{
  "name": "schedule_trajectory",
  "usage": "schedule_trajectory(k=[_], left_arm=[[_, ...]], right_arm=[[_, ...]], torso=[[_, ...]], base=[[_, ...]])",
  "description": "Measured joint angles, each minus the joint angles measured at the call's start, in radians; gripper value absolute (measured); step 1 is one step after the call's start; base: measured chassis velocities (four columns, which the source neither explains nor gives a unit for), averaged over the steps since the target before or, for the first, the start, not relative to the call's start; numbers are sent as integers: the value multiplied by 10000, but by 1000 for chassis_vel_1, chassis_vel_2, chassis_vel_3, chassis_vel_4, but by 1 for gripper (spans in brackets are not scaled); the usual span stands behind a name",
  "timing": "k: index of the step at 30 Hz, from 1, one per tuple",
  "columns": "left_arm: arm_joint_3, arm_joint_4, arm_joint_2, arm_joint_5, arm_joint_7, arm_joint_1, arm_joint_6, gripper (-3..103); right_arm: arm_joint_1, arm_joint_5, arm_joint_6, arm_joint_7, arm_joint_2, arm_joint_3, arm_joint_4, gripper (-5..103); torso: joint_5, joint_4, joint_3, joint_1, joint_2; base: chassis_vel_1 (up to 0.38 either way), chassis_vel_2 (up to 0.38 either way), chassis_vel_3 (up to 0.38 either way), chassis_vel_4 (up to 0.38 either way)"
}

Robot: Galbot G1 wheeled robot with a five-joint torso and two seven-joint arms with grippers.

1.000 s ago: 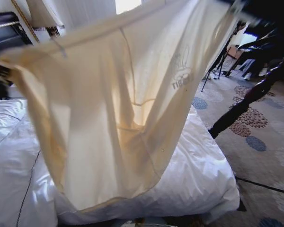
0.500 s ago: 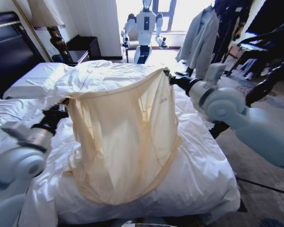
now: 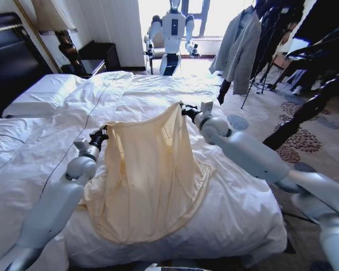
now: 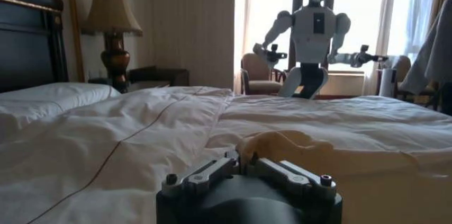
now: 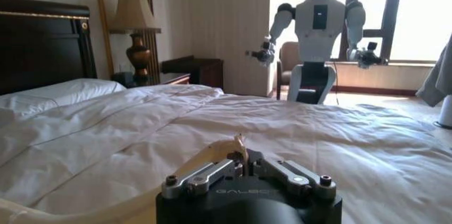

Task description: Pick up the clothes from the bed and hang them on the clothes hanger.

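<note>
Both of your grippers are low over the bed (image 3: pixel 243 214), each pinching one end of the pale-yellow shirt's (image 3: pixel 147 180) upper edge. Your left gripper (image 3: pixel 100 135) sits toward the left, its fingers closed on a bunched corner of the cloth; in the left wrist view that gripper (image 4: pixel 246 161) has a cream fold of the shirt (image 4: pixel 297 144) rising just past its tips. Your right gripper (image 3: pixel 186 109) is farther across the duvet and a little higher, fingers clamped on the opposite corner, and in the right wrist view that gripper (image 5: pixel 242 161) has a small peak of shirt (image 5: pixel 224 149) fabric poking up between the closed tips.

Between the two grips the edge hangs in a shallow curve, higher on the right. Below it the shirt slopes down toward you and its lower part lies spread and wrinkled on the near half of the white duvet, reaching close to the near edge.

Past the far side of the bed a white humanoid robot (image 3: pixel 172 35) stands in front of the window, and a grey garment (image 3: pixel 237 48) hangs to its right. A lamp (image 3: pixel 55 20) stands at the far left beside the dark headboard (image 3: pixel 11 62).
</note>
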Motion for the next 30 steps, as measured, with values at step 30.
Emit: schedule_trajectory(k=[30], left_arm=[[1531, 4875, -1484, 2392, -32, -2635, -693, 23]], right_arm=[[422, -2519, 174, -1053, 2919, 591, -5299, 16]], torso=[[6, -5, -1, 0, 2]], base=[[0, 0, 0, 0]])
